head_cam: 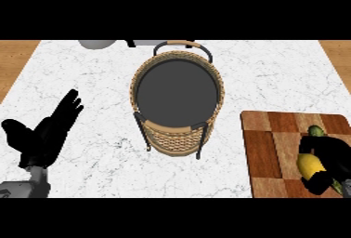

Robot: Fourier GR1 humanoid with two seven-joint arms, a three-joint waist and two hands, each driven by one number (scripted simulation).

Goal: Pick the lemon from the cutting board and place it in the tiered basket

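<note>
The left hand (42, 135) showed at the lower left of the head view, open, its fingers straight and pointing up and slightly right, the thumb spread out to the left. Its grey forearm entered from the lower left corner, and the hand held nothing. The right hand (328, 160) showed at the lower right edge, turned inward, its fingers and thumb curled round the lemon (309, 165), hiding much of it. Little of the right forearm showed, only a sliver at the right edge. The two hands were well apart.
</note>
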